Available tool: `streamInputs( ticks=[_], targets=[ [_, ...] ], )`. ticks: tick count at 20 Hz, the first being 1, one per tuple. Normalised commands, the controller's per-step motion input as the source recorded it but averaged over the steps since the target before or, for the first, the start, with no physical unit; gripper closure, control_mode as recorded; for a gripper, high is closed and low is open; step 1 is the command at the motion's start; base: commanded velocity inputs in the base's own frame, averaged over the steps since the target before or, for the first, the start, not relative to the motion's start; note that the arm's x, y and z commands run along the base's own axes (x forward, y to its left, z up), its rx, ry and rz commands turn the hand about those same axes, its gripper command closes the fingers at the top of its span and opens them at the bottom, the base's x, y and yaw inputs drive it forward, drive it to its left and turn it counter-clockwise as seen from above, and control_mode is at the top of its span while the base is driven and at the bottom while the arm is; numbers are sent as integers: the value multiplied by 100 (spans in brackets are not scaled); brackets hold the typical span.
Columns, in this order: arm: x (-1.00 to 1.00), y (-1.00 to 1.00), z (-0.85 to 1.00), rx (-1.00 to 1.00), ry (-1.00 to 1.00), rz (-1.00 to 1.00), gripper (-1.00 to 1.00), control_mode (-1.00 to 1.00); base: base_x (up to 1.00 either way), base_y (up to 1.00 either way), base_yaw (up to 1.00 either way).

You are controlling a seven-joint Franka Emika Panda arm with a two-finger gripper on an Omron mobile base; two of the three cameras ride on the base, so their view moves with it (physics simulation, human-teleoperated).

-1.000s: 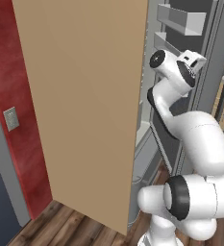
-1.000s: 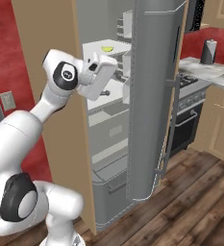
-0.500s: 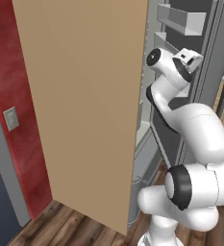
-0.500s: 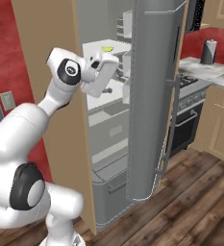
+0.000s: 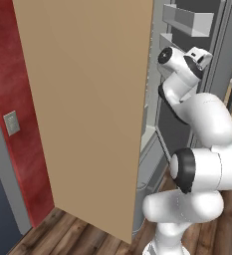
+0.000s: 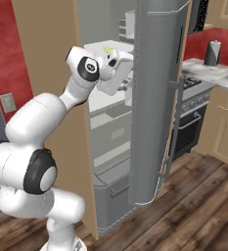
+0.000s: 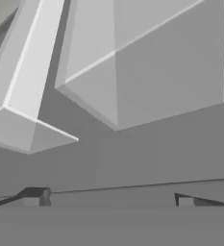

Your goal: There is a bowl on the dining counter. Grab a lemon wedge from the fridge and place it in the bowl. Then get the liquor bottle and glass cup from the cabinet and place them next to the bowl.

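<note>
The fridge (image 6: 157, 98) stands open, its tall smooth grey door swung out with the long bar handle (image 6: 173, 127) running down its edge. The white arm reaches into the upper part of the fridge, and the gripper (image 7: 108, 201) sits with its two dark fingertips (image 7: 34, 196) set wide apart — open, nothing between them. Straight ahead of the tips hang pale grey, boxy door bins (image 7: 147, 62), flat-faced and sharp-cornered. On the white shelf (image 6: 103, 49) inside the fridge, just past the hand, lies the lemon wedge (image 6: 107, 49) — a tiny yellow-green sliver. Lower in the fridge sits the grey drawer (image 6: 113, 188). A broad tan wood panel (image 5: 87, 109) flanks the fridge and blocks most of the interior from the left base view. Beyond the fridge door stands a dark oven range (image 6: 189, 122).
</note>
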Motion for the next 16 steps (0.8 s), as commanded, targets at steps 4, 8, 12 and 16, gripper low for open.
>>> streamInputs(
  ticks=[4, 8, 12, 16],
  targets=[
    [23, -58, -1, 0, 0, 0, -100, -100, 0, 0, 0],
    [7, -73, -1, 0, -1, 2, -100, -100, 0, 0, 0],
    [3, -87, -3, 0, -4, 7, -100, -100, 0, 0, 0],
    [0, -100, -5, 1, -10, 12, -100, -100, 0, 0, 0]
  ],
)
